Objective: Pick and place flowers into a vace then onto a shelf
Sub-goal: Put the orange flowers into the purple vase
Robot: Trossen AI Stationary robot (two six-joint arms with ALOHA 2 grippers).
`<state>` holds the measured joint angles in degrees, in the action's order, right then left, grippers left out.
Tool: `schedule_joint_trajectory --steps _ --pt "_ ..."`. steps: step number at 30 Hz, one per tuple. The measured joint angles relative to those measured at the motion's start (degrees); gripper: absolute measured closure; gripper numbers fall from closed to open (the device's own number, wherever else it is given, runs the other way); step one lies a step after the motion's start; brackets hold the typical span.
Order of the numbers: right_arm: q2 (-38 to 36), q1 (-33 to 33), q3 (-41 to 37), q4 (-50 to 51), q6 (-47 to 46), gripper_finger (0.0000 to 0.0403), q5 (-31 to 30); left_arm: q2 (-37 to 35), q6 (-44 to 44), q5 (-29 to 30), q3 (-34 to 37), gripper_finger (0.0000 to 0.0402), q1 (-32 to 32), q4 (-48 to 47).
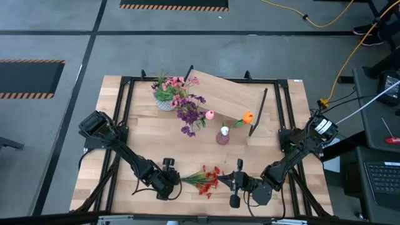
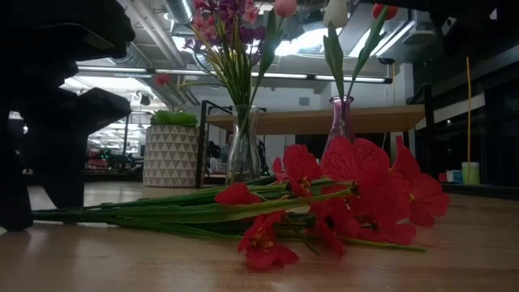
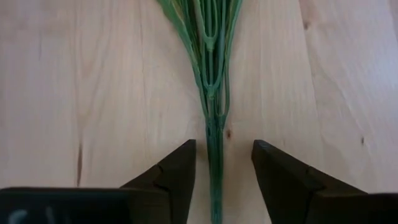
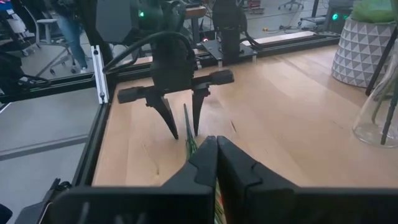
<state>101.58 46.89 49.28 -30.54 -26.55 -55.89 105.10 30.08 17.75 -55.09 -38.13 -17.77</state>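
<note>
Left gripper point(image 3: 224, 171) straddles red-orange bunch's point(image 1: 206, 179) green stems, apparently untouched.

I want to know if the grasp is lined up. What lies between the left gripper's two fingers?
In the left wrist view, the green stem of the red-orange bunch lies on the table between the open left gripper fingers, neither touching it.

A robotics lab or industrial workshop: a wooden table point(image 1: 144, 134) framed in black metal rails point(image 1: 119, 144) stands on a grey concrete floor point(image 1: 56, 37) marked with black-and-orange hazard stripes point(image 1: 174, 6). A yellow cable point(image 1: 312, 22) trails across the floor, and a laptop keyboard point(image 1: 382, 176) sits at a side desk. Behind the table, exposed ceiling ducts point(image 2: 146, 32), strip lights point(image 2: 268, 75) and rolling office chairs point(image 4: 46, 28) show.
</note>
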Motion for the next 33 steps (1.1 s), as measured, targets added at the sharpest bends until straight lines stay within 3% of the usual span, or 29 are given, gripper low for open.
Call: schedule_joint_trajectory --steps 12,21,26,33 --pt "0.0 0.0 0.0 -0.1 -0.1 0.0387 0.0 0.2 0.2 -4.9 0.1 0.0390 0.1 -0.3" --pt "0.0 0.0 0.0 -0.1 -0.1 0.0386 0.0 -2.3 -0.5 -5.9 0.3 0.0396 0.1 -3.5" --pt "0.0 0.0 0.0 -0.1 -0.1 0.0386 0.0 -8.3 -3.4 -6.4 0.6 0.0397 0.0 -10.2" --pt "0.0 0.0 0.0 -0.1 -0.1 0.0386 0.0 -17.7 -5.8 -2.0 0.5 0.0398 0.0 -17.0"
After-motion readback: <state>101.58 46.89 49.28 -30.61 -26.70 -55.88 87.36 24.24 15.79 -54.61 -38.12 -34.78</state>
